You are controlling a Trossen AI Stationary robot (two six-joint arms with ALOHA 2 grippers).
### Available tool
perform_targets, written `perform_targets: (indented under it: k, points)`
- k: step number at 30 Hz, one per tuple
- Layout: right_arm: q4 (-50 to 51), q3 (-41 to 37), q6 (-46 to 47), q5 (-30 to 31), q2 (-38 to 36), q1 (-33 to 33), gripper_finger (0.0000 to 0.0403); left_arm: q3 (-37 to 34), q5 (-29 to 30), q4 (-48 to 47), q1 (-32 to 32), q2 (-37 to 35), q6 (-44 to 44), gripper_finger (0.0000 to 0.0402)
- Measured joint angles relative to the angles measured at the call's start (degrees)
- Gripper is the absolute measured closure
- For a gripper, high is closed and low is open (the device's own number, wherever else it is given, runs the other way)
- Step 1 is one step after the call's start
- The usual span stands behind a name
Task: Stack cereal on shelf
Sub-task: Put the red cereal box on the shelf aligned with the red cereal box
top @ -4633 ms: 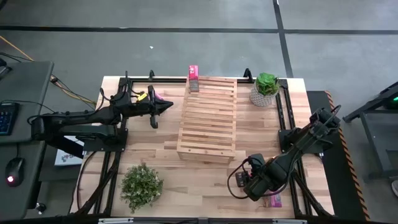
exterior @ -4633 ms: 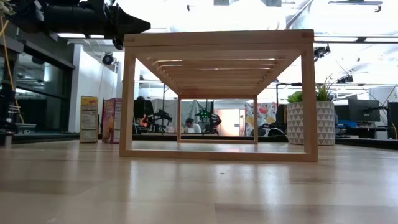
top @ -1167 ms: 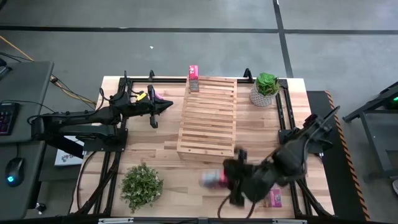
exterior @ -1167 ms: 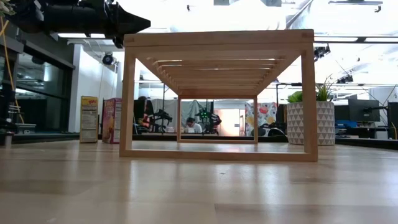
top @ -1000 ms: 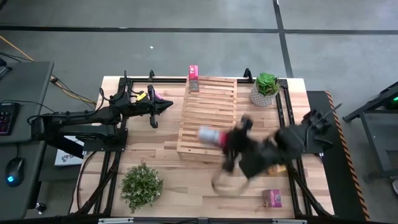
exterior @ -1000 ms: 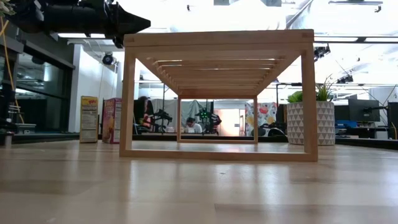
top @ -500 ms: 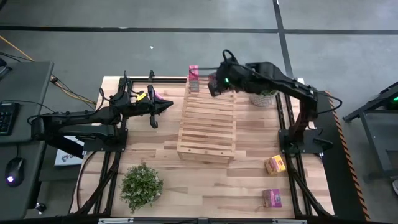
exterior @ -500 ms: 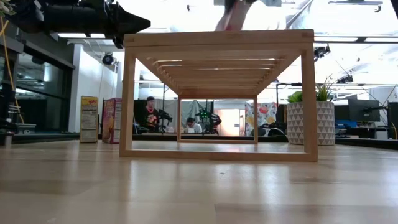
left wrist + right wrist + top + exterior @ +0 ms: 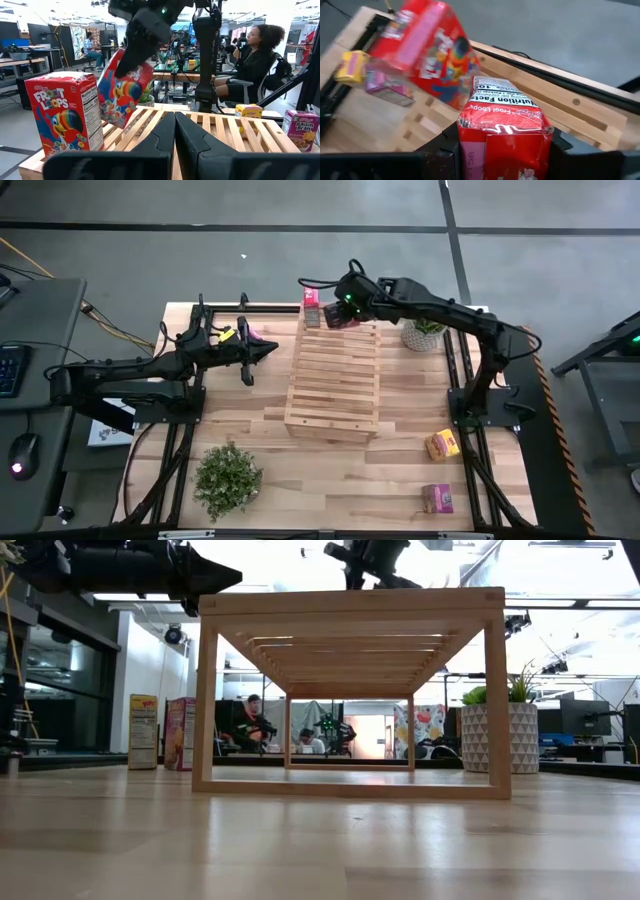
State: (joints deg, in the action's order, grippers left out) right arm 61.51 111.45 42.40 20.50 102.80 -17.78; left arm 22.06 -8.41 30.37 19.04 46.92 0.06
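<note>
The right gripper is over the far end of the shelf, at about 12 o'clock from the shelf's middle in the high view. Its fingers are clamped on a red cereal box, and this held box is tilted in the air, as the left wrist view shows. A second red cereal box stands upright on the far end of the shelf, just beside the held one.

The left gripper hangs at about 9 o'clock from the shelf, apart from it, with its two fingers pressed together and holding nothing.

Near the left gripper, a yellow box and a pink box stand on the table. At about 4 o'clock from the shelf, another yellow box and another pink box lie on the table, well apart from the shelf.

A potted plant stands at 2 o'clock, and a bushy plant at 7 o'clock.
</note>
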Motion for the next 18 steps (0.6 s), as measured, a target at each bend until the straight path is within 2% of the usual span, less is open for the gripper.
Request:
perform_targets:
  k: [18]
  points:
    - [0.13, -0.32, 1.10, 1.61, -0.02, -0.31, 0.0257, 0.00, 0.01, 0.00, 0.00, 0.00, -0.91, 0.0398]
